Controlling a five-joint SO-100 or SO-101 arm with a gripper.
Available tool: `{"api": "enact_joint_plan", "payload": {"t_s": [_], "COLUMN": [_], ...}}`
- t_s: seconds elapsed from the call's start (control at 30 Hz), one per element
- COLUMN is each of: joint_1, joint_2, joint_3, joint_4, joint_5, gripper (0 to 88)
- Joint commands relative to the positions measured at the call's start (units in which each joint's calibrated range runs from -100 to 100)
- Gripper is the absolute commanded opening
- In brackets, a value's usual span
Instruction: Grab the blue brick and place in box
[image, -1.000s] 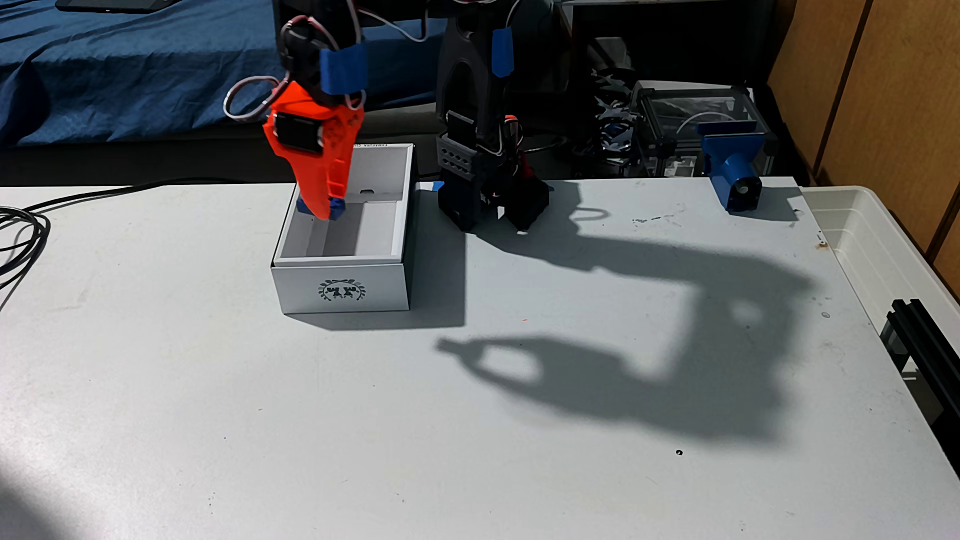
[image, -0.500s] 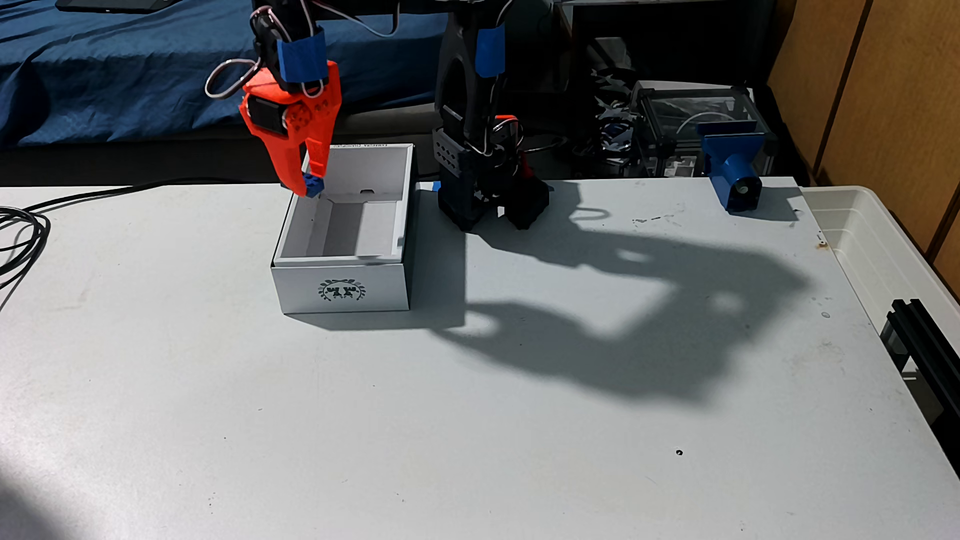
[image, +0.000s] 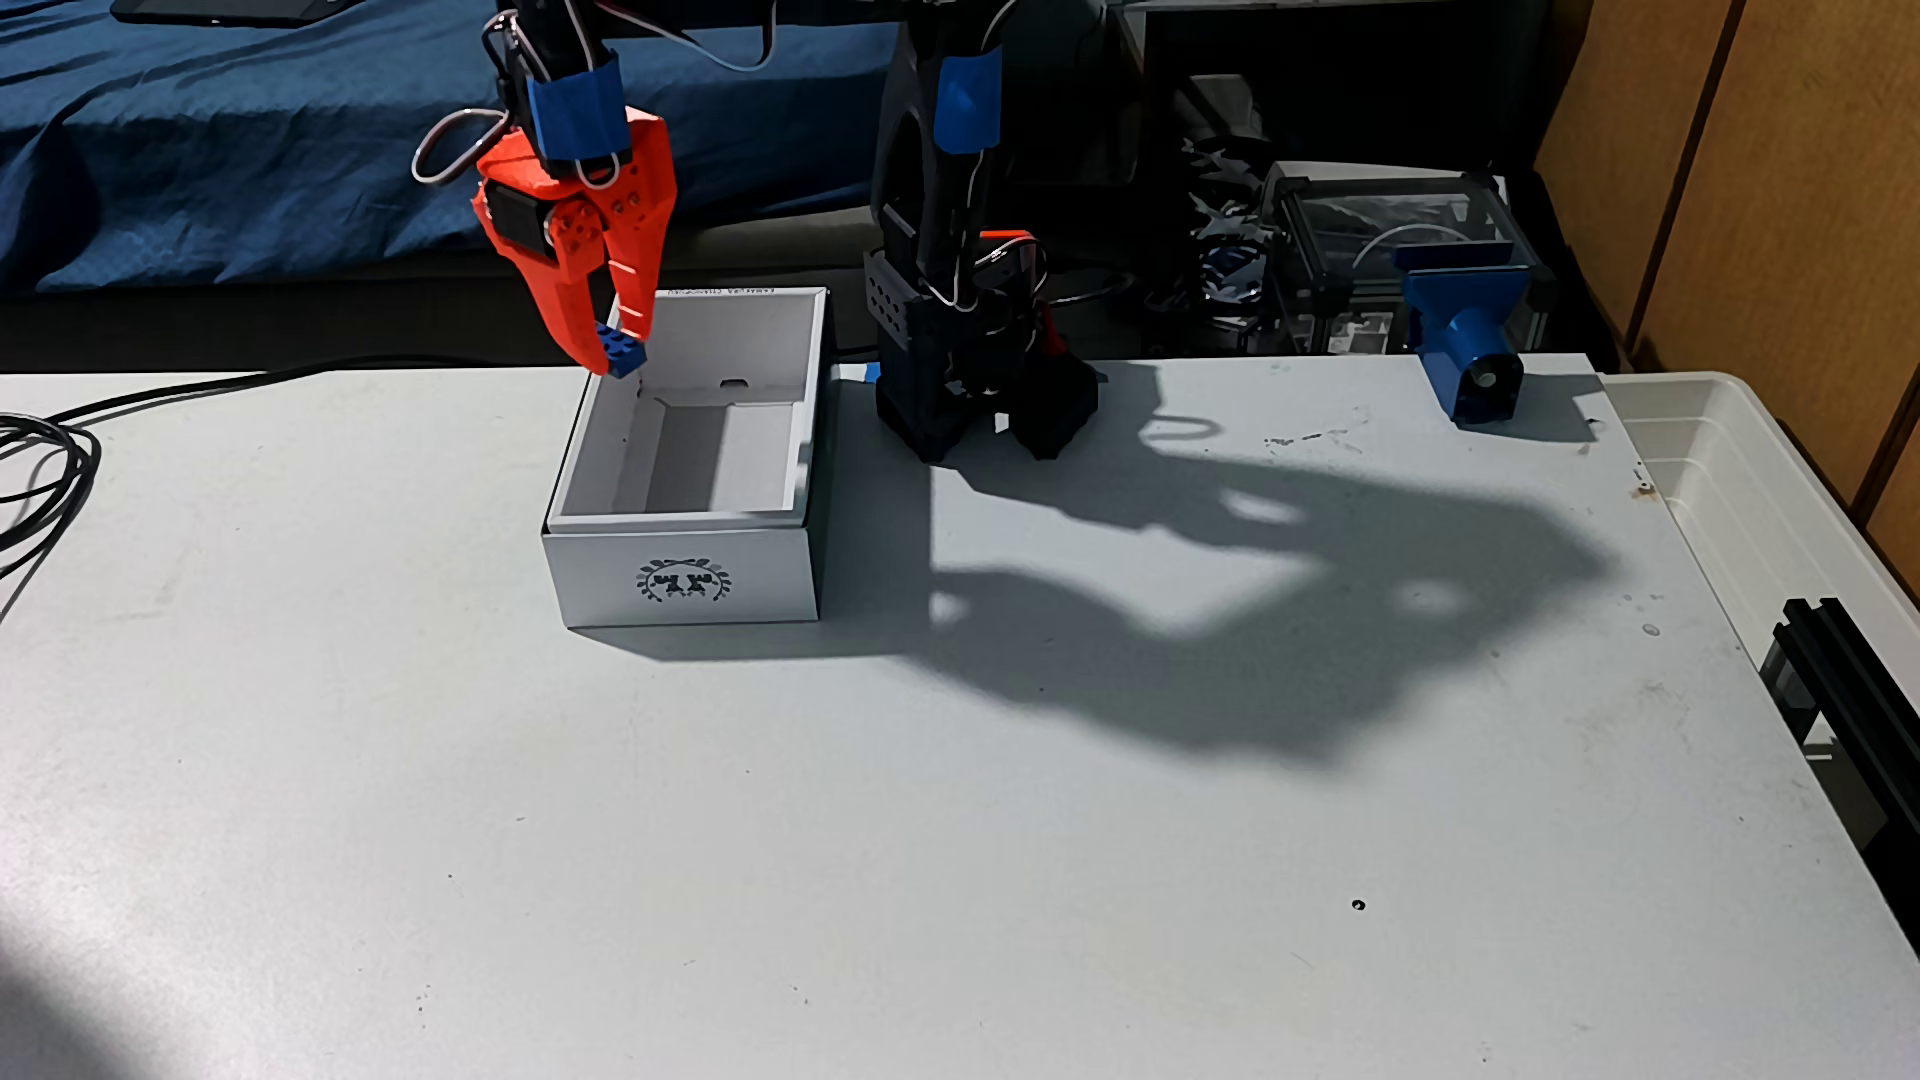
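Note:
In the fixed view my orange gripper (image: 616, 351) hangs pointing down over the far left corner of the box (image: 748, 582). It is shut on the blue brick (image: 624, 357), which sits between the fingertips just above the box's rim. The box is white cardboard, open at the top, with a dark green wreath emblem on the short side that faces the camera. What I can see of the box's inside holds only shadow. The box stands on the white table, to the left of the arm's black base (image: 966, 395).
A blue clamp-like part (image: 1465, 343) sits at the table's far right edge. A translucent plastic tub (image: 1714, 467) and a black rail (image: 1849, 675) lie along the right side. Black cables (image: 42, 457) coil at the left edge. The arm's shadow falls over the middle right of the table.
The gripper has moved level, left and back towards the far left corner, with the blue brick still in its fingers.

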Motion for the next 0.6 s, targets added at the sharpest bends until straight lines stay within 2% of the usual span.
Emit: {"api": "enact_joint_plan", "payload": {"t_s": [0.0,0.57], "joint_1": [1.0,0.85], "joint_2": [-2.08,-2.59], "joint_3": [0.32,1.3], "joint_4": [-1.27,-1.88], "joint_5": [-0.29,-2.71], "gripper": [0.7,0.7]}}
